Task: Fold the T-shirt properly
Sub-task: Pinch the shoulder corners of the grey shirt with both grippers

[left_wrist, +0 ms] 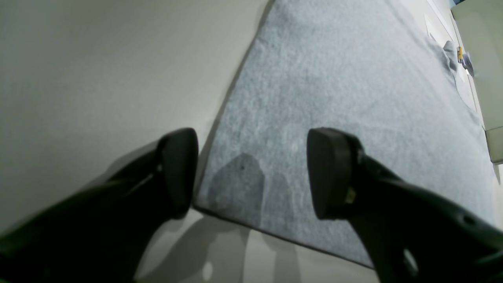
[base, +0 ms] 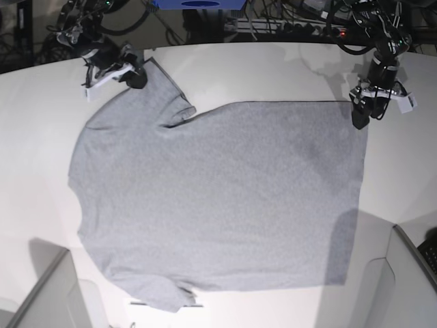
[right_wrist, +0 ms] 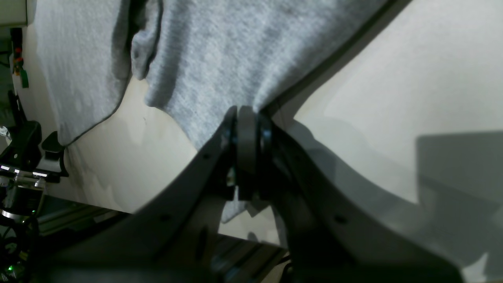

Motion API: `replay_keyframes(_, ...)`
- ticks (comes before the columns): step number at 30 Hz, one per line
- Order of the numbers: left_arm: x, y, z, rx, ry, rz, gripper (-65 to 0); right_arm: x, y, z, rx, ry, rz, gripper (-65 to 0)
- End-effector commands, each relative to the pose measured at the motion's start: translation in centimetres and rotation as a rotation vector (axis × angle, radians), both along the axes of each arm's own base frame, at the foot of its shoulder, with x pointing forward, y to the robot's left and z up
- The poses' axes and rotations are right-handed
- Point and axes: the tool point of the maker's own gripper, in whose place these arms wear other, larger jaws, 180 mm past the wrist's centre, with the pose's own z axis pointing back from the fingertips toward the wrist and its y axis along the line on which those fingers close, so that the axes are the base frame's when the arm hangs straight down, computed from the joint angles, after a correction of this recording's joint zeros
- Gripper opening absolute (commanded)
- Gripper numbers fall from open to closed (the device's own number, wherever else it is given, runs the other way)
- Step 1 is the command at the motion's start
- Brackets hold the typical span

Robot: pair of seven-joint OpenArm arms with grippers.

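The heather-grey T-shirt [base: 218,198] lies spread flat on the white tabletop [base: 273,68], plain side up with no lettering showing. In the base view its bottom hem runs down that view's right side and its sleeves sit at the left, one toward the top and one toward the bottom edge of the view.

The right gripper [right_wrist: 247,118] is at the upper-left sleeve in the base view, where its black body [base: 130,72] overlaps the sleeve's edge. Its wrist view shows the fingers [right_wrist: 246,149] pressed tightly together with grey cloth pinched between them; a small flap of fabric sticks out below the clamp, and the shirt drapes away from the grip in soft folds, with a curved edge lifted off the tabletop just beside it.

The left gripper [left_wrist: 251,173] stands at the hem corner at the upper right of the base view [base: 360,116]. Its fingers [left_wrist: 328,173] are spread wide apart, holding nothing. One finger is over the bare tabletop just outside the shirt's bottom hem, the other over the cloth, so the corner of the hem lies between them. The tips do not touch the fabric. Their shadows fall on the cloth and tabletop near that corner
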Motion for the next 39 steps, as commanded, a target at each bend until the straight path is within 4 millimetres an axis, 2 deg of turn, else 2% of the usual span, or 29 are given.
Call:
replay_keyframes(1,-0.6,-0.8,-1.0,-0.012,0.07,-0.04,-23.4,-2.4,-0.4,-1.6,-0.05,0.119,0.032,-65.0)
replay_keyframes(4,-0.7,-1.2,-1.3,-0.022,0.089,-0.054,-26.2,-2.3,-0.6,-1.5,-0.054,0.115,0.022,-65.0)
replay_keyframes(11,-0.7,-1.0,-1.2,-0.017,0.09,-0.055,-62.4,-1.6,-1.1,-1.3,-0.07,0.077,-0.006,-65.0)
replay_keyframes(12,-0.8,-1.0,-1.2,-0.017,0.091,-0.056,-65.0,-1.6,-1.1,-1.3,-0.071,0.076,-0.006,-65.0)
replay_keyframes(20,-1.0,-0.9,-1.1,-0.003,0.096,-0.069,-65.0,-1.8,-1.2,-1.3,-0.074,0.078,-0.005,-65.0)
replay_keyframes(23,-2.0,-0.8,-1.5,-0.003,0.118,-0.066,-65.0,-2.4,-1.3,-1.1,-0.083,0.082,-0.003,-65.0)
replay_keyframes(25,-2.1,-0.6,-1.0,0.018,0.115,-0.074,-65.0,-2.5,-1.6,-0.5,-0.101,0.071,0.002,-65.0)
replay_keyframes(31,-4.0,-0.6,0.4,0.079,0.129,-0.105,-65.0,-3.3,-2.2,1.2,-0.15,0.047,0.016,-65.0)
replay_keyframes(39,-6.1,-0.8,1.6,0.131,0.154,-0.141,-65.0,-4.8,-2.2,1.3,-0.16,0.072,0.024,-65.0)
